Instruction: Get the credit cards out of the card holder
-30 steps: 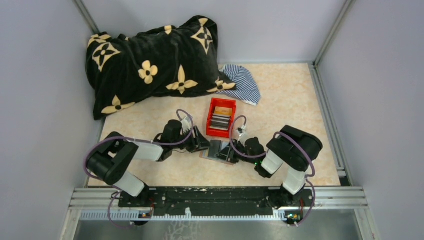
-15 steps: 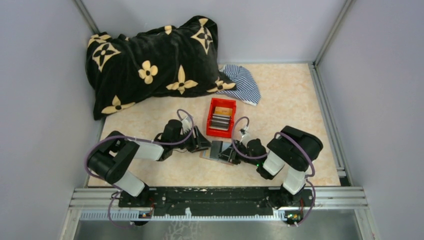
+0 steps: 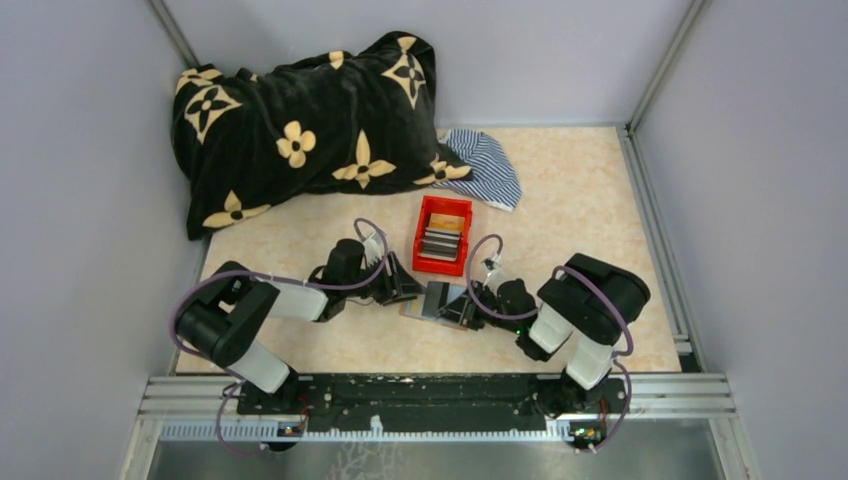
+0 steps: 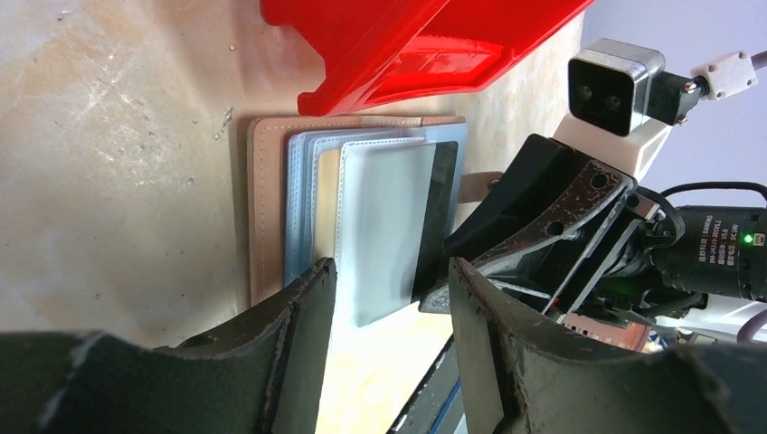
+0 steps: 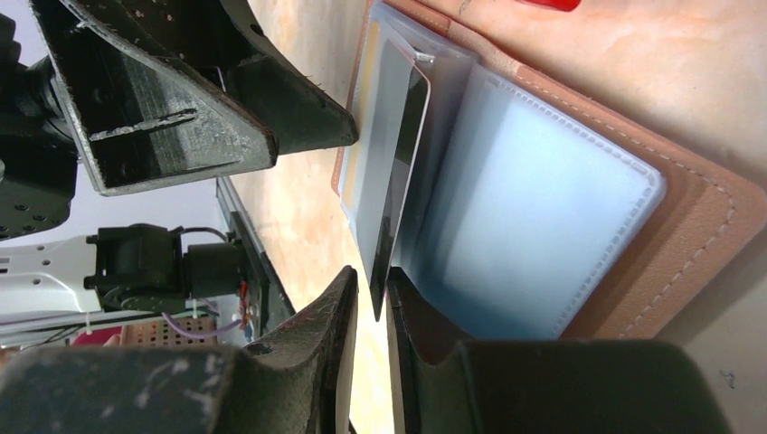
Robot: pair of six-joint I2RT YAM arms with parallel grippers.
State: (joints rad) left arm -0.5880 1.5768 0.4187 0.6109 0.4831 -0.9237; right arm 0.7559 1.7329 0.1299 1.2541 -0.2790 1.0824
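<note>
Drawn rightward, right fingers (image 5: 312, 362) close around a thin grey card (image 5: 396, 172); left fingers (image 4: 298, 330) gape over leathery holder (image 4: 264, 208).

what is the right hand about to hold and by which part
The right hand is about to pinch a grey credit card by its protruding outer edge; the card's other end sits in the card holder.
</note>
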